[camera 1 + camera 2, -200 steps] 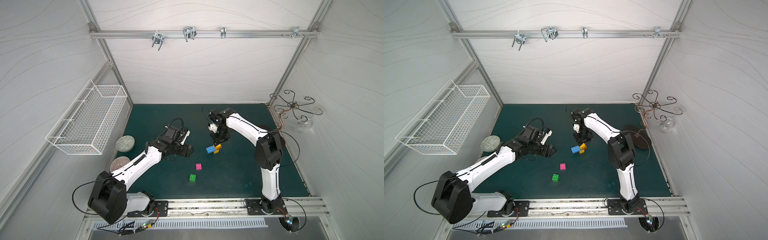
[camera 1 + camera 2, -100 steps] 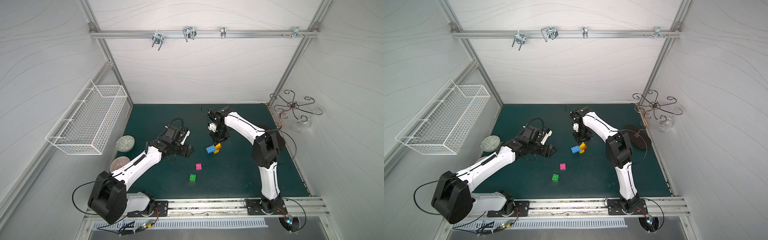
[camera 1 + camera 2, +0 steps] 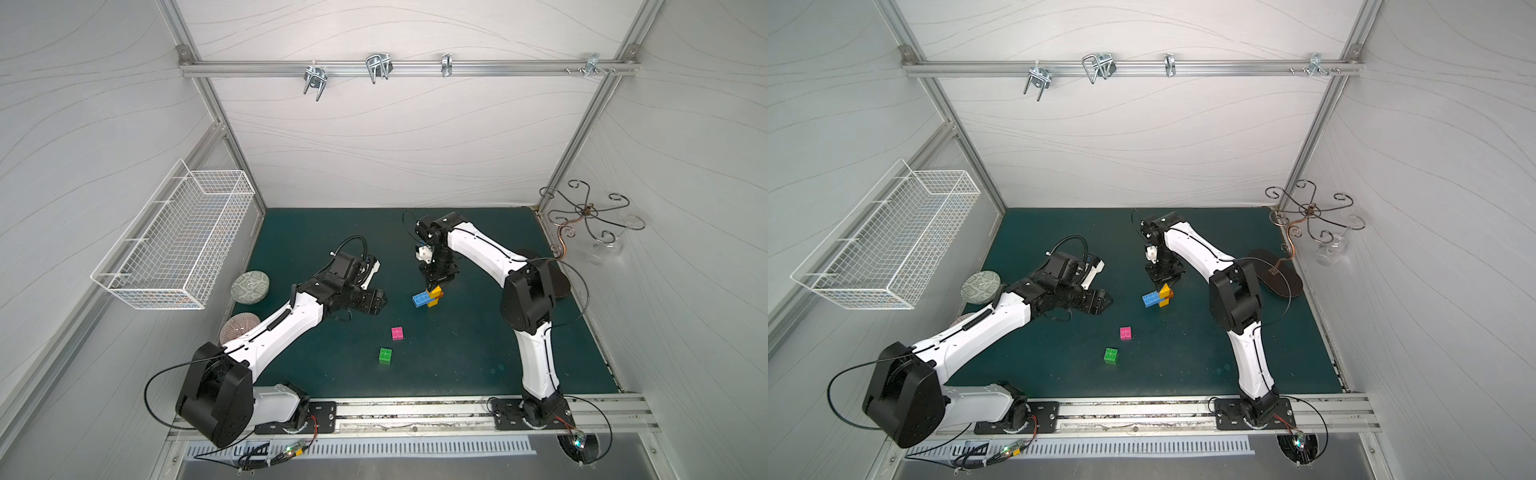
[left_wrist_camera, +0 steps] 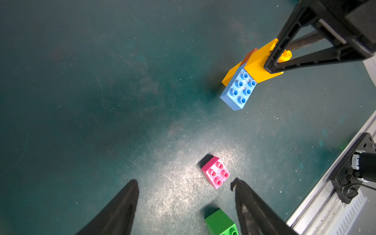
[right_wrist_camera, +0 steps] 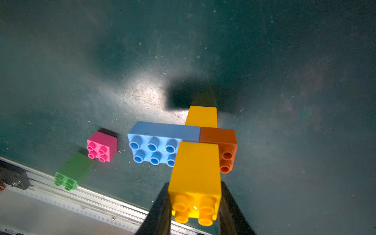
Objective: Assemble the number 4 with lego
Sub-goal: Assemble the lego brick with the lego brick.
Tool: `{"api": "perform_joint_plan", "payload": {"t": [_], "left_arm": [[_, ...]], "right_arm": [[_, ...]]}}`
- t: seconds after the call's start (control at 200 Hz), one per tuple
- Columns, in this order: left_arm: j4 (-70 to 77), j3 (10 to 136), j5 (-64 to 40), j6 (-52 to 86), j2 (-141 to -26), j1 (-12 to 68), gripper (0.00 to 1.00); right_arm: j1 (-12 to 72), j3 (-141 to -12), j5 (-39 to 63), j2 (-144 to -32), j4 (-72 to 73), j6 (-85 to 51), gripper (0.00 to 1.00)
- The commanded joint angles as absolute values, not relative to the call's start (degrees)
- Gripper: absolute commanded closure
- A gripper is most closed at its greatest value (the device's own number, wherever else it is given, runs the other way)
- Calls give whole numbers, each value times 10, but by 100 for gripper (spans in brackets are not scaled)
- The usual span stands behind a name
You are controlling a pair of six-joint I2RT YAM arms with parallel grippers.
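The right gripper grasps the top yellow brick, joined to blue brick and orange brick; left gripper released near pink brick.

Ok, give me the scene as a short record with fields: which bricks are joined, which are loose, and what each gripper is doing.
right gripper: shut on upper yellow brick
joined: upper yellow brick sits across blue brick and orange brick; lower yellow brick under them
loose: pink brick and green brick, apart, studs up, on the mat
left gripper: open, empty, above the mat near the pink brick
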State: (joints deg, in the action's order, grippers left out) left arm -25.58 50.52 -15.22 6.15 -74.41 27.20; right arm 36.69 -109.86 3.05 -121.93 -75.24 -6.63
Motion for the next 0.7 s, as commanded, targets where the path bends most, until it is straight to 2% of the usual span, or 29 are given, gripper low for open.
{"api": "perform_joint_plan", "payload": {"t": [0.0,0.395,0.69], "left_arm": [[-254,522,-155,54,-737,270,24],[-253,524,-156,54,-737,270,24],[-252,523,-155,56,-731,270,24]], "right_arm": [[377,-1052,16,-1256,-745,-73,90],[389,-1002,11,-1265,-719,-90,92],[362,-966,49,-1240,-705,-183,93]]}}
